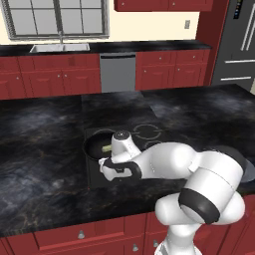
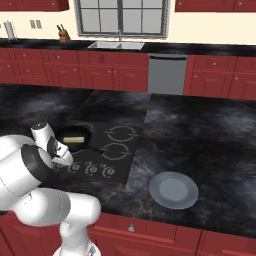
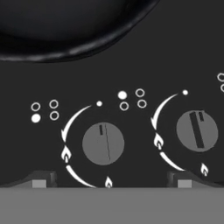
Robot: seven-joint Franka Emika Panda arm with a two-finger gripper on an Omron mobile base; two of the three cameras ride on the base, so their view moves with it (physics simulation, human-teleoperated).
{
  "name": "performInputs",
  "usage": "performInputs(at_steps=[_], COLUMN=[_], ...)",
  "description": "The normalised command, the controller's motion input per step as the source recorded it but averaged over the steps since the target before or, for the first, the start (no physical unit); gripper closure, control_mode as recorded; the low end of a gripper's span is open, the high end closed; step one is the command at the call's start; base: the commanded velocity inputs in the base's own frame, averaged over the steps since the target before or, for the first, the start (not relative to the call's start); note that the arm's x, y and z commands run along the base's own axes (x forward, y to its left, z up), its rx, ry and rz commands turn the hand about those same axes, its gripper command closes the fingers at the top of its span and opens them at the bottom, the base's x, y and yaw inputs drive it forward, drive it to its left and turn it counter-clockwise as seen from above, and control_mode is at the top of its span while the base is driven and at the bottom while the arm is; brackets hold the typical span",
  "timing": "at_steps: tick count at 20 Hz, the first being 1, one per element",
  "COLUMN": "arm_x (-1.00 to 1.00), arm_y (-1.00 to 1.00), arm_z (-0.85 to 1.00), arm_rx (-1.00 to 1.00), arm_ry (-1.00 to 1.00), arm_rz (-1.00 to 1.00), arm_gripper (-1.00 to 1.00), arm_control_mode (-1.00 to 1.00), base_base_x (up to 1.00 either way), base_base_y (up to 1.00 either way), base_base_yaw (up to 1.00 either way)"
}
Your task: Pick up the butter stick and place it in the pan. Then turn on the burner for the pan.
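Butter stick [image 2: 74, 138] lies in the pan [image 2: 62, 140]; my end effector [image 3: 111, 178] hangs wide open over a knob [image 3: 103, 143].

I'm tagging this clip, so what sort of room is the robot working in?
A home kitchen, rendered: a black glass cooktop with knobs, a sink under a window, and red cabinets around a dishwasher.

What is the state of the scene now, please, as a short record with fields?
butter stick: lying inside the pan
pan: on the near left ring of the cooktop
fingers: open, holding nothing, one on each side of a knob
knob: round and grey, mark pointing to the dot above it
plate: on the counter, right of the cooktop
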Motion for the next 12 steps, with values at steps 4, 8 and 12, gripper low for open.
performInputs(at_steps=[4,8,12], arm_x=[0.04,0.00,0.02], arm_y=[0.01,0.03,0.02], arm_z=[-0.07,-0.07,-0.11], arm_rx=[0.00,0.00,0.00], arm_ry=[0.00,0.00,0.00], arm_rz=[0.00,0.00,0.00], arm_gripper=[-1.00,-1.00,-1.00], arm_control_mode=[-1.00,-1.00,-1.00], base_base_x=[0.00,0.00,0.00], base_base_y=[0.00,0.00,0.00], base_base_yaw=[0.00,0.00,0.00])
